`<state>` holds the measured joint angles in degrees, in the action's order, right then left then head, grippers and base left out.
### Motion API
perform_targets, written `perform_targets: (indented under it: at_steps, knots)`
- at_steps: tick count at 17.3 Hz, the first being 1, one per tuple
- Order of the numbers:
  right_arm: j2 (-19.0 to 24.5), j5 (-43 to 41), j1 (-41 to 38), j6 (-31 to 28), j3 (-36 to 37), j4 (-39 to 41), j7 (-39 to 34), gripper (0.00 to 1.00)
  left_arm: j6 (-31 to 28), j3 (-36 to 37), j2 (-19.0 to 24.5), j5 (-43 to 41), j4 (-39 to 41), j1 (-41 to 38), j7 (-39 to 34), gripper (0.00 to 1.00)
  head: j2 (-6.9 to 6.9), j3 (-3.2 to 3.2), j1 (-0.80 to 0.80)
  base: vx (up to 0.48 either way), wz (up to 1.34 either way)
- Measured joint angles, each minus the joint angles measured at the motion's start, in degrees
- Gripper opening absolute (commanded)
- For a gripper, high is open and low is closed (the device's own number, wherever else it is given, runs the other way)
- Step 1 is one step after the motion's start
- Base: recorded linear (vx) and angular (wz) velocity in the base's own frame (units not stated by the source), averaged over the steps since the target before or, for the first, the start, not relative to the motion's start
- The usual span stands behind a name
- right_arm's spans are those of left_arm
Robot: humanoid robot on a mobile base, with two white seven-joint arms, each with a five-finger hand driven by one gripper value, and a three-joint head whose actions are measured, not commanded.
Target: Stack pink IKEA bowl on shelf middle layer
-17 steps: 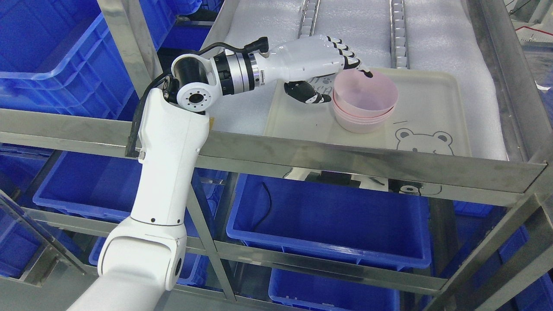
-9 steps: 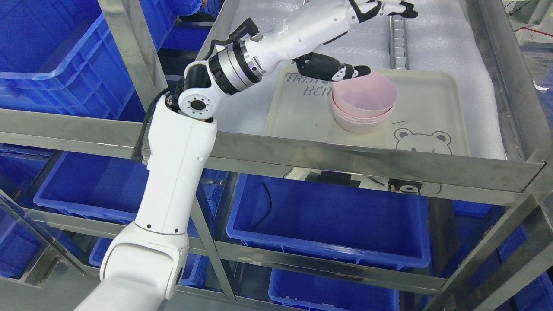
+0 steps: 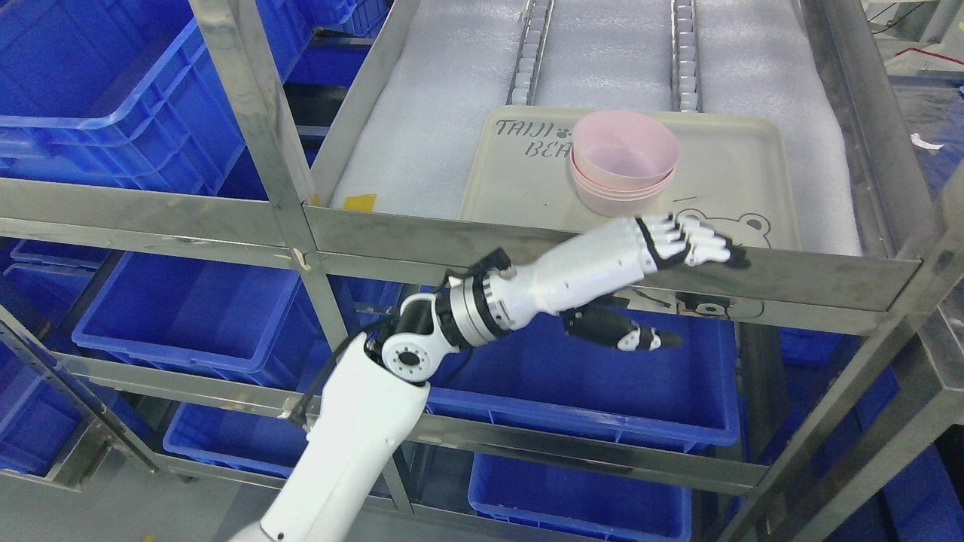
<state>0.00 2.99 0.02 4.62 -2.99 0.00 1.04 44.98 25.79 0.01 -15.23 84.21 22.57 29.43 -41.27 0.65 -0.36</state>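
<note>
**Bowls stacked on the tray, hand clear of the shelf**

The stacking looks done. The pink bowls (image 3: 623,170) sit nested one inside another, upright, on the cream tray (image 3: 753,169) in the upper middle of the frame, toward the tray's left half and just right of its printed lettering. Nothing touches the stack.

The left hand (image 3: 681,252) is at centre right, in front of the shelf's front steel rail (image 3: 527,245) and below the tray's near edge. Its fingers are stretched out and loosely spread, the thumb hanging apart underneath, and it holds nothing. It is well apart from the bowls. The right arm does not show. Judging by this, what is left is only to bring the arm away from the rack; no loose bowl waits anywhere in view.

The tray rests on white foam sheeting (image 3: 444,113) that lines the shelf layer, with two roller strips (image 3: 684,53) running away toward the top edge. A small yellow tag (image 3: 360,202) lies on the foam at the near left corner. Blue plastic bins (image 3: 580,384) fill the lower layers and the rack at upper left. The floor shows grey at the bottom left.
</note>
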Motion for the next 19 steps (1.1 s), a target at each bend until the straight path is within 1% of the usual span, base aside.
perform_targets:
  at_steps: [2,3,5,8,10,11,13,16,17,19]
  knots:
    - [0.0,0.0,-0.02,0.0,0.0,0.0,0.0,1.0,0.01,0.55,0.0,0.45,0.33,-7.4,0.18,0.92,0.02,0.0,0.0,-0.089,-0.23]
    - [0.0,0.0,-0.03,0.0,0.0,0.0,0.0,1.0,0.04,0.52,0.0,0.81,0.06,-12.96,0.15,0.92,0.02,0.0,0.0,-0.084,-0.29]
    - [0.0,0.0,-0.04,0.0,0.0,-0.01,0.0,1.0,0.05,-0.38,0.0,2.73,-1.33,-19.56,-0.66,0.92,0.02,0.0,0.0,-0.076,-0.23]
    - [0.0,0.0,-0.02,0.0,0.0,0.0,0.0,1.0,0.05,-2.89,0.0,7.55,-4.46,-26.72,-7.17,0.95,0.02,0.0,0.0,-0.044,-0.08]
    - [0.0,0.0,-0.02,0.0,0.0,0.0,0.0,1.0,0.08,-4.77,-0.01,10.46,-5.89,-29.01,-12.95,0.98,0.02,0.0,0.0,-0.016,-0.04]
    - [0.0,0.0,-0.03,0.0,0.0,0.0,0.0,1.0,-1.27,-5.81,-0.01,11.81,-6.39,-29.59,-15.91,1.0,0.02,0.0,0.0,-0.01,-0.05]
    - [0.0,0.0,-0.02,0.0,0.0,0.0,0.0,1.0,-8.17,-8.13,-0.01,14.22,-6.94,-30.29,-20.52,1.0,0.02,0.0,0.0,0.0,0.0]
    - [0.0,0.0,-0.01,0.0,0.0,0.0,0.0,1.0,-20.22,-11.04,-0.01,17.7,-6.06,-30.69,-22.84,1.0,0.02,0.0,0.0,0.011,0.0]
    - [0.0,0.0,-0.01,0.0,0.0,0.0,0.0,1.0,-22.99,-11.97,-0.01,18.56,-5.51,-30.69,-23.31,1.0,0.02,0.0,0.0,0.012,0.06]
    - [0.0,0.0,-0.01,0.0,0.0,0.0,0.0,1.0,-26.42,-13.48,-0.01,19.85,-4.52,-30.63,-24.2,1.0,0.02,0.0,0.0,0.01,0.04]
